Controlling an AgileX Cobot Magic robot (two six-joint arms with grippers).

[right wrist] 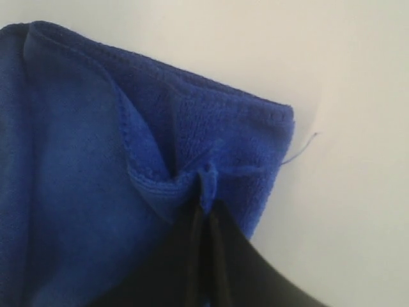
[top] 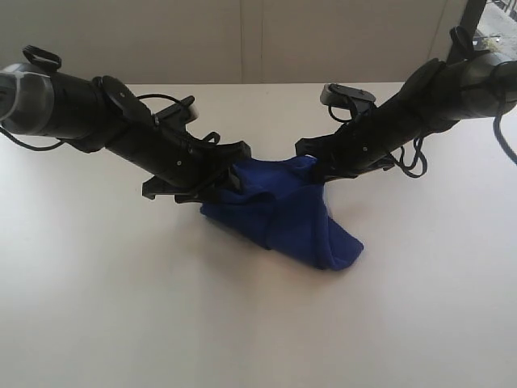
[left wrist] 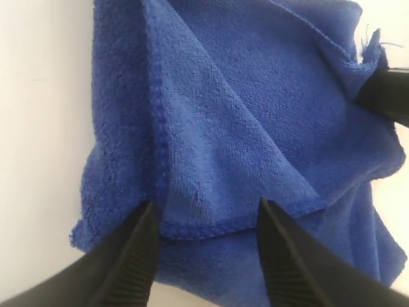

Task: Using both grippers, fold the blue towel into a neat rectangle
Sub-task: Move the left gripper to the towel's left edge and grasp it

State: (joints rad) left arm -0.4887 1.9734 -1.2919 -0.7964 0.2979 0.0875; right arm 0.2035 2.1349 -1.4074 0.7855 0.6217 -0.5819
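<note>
We see the deep blue terry towel (top: pixel 295 222) lying bunched up near the middle of the plain white table (top: pixel 121 307), between two black arms that come down to it from both sides. The towel is not flat. It makes a crumpled heap of several layers, wide at the far side where the grippers meet it and narrowing to a rounded end at the near side.

The black left gripper (top: pixel 226 176) is at the far left edge of the towel. In the left wrist view its two ribbed fingers (left wrist: pixel 137 256) stand wide apart, and the stitched hem of one folded layer runs across the gap between them. They do not pinch the cloth. We cannot tell whether the tips touch it.

The black right gripper (top: pixel 325 166) is at the far right corner of the towel. In the right wrist view its narrow fingers (right wrist: pixel 179 262) are pressed together with almost no gap, and a small fold of the towel is caught between the tips. The cloth is drawn into wrinkles toward this point. A thin loose thread (right wrist: pixel 300 150) stands out from the towel's corner over the table.

The table surface is white and matte. Behind it stands a pale wall (top: pixel 161 40) with a vertical seam.
</note>
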